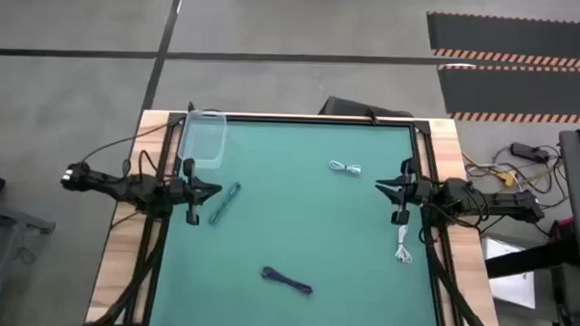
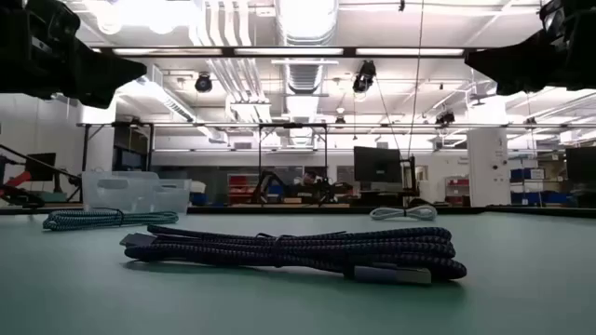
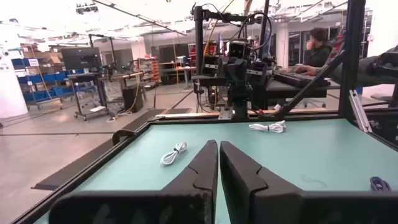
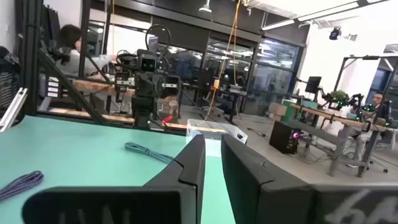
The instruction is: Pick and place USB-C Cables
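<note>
Four bundled cables lie flat on the green mat. The teal cable (image 1: 223,204) (image 2: 93,219) (image 4: 146,151) is just in front of my left gripper (image 1: 212,189) (image 3: 219,155). One white cable (image 1: 345,168) (image 3: 174,152) (image 2: 402,213) lies toward the far right. The other white cable (image 1: 404,246) (image 3: 268,127) is by the right edge, below my right gripper (image 1: 381,186) (image 4: 213,155). The dark cable (image 1: 286,279) (image 2: 289,251) (image 4: 22,185) is near the front edge. Both grippers hover above the mat, facing each other, shut and holding nothing. The right one shows a narrow slit between its fingers.
A clear plastic container (image 1: 204,139) (image 2: 135,193) (image 4: 214,132) stands at the mat's far left corner, behind my left gripper. Dark frame rails run along the table's left and right sides. The mat's middle (image 1: 298,221) is bare between the cables. People sit at desks beyond the table.
</note>
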